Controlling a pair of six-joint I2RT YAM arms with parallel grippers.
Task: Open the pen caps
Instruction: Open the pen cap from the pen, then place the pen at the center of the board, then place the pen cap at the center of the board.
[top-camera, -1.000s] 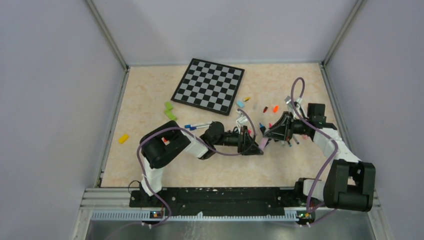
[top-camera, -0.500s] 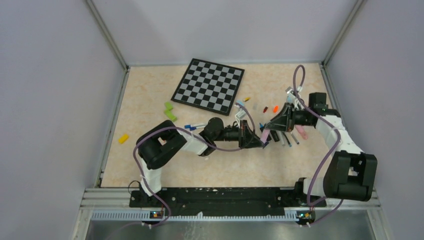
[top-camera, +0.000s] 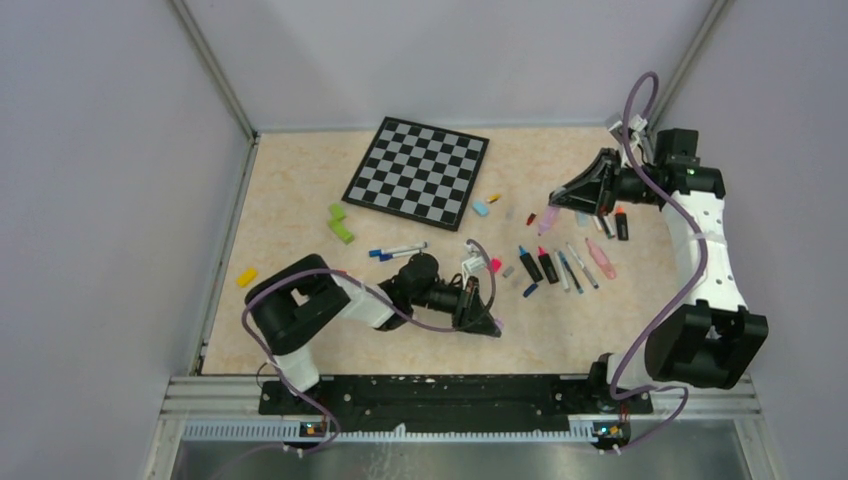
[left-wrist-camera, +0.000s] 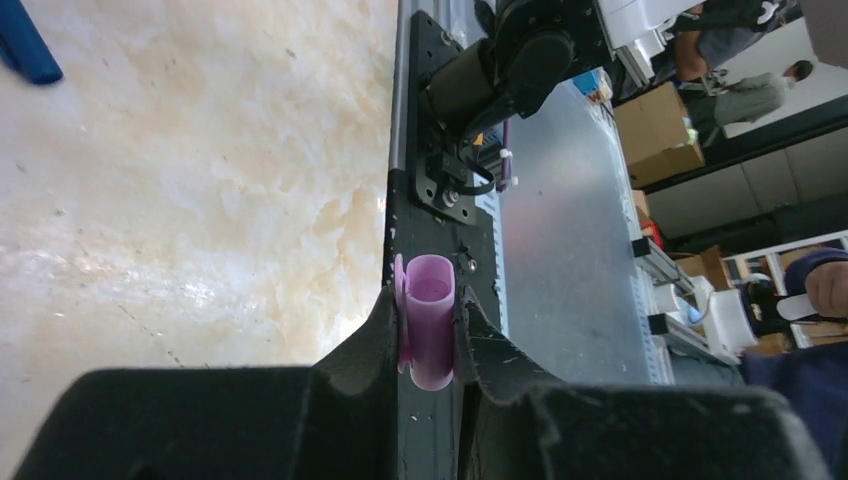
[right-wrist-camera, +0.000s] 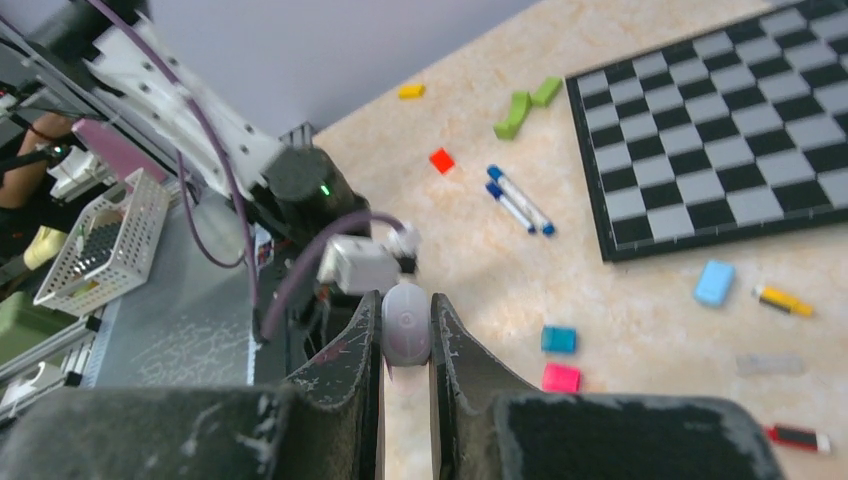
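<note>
The left arm (top-camera: 350, 300) lies low, stretched rightward close to the front rail (top-camera: 450, 388), with bare tabletop (top-camera: 290, 190) around it. The right arm (top-camera: 705, 250) rises beside the right wall (top-camera: 770, 150). The left gripper (top-camera: 496, 324) is clamped narrowly on a purple cap (left-wrist-camera: 428, 325), and the right gripper (top-camera: 556, 203) pinches a pink pen (top-camera: 547, 221) above the table, with the other pens (top-camera: 560, 265) lying in a row between the two.

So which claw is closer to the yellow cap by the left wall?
Left. The left gripper, holding a purple cap, is right of the yellow cap, near the front; the right gripper, holding a pink pen, is farther right, toward the back.
</note>
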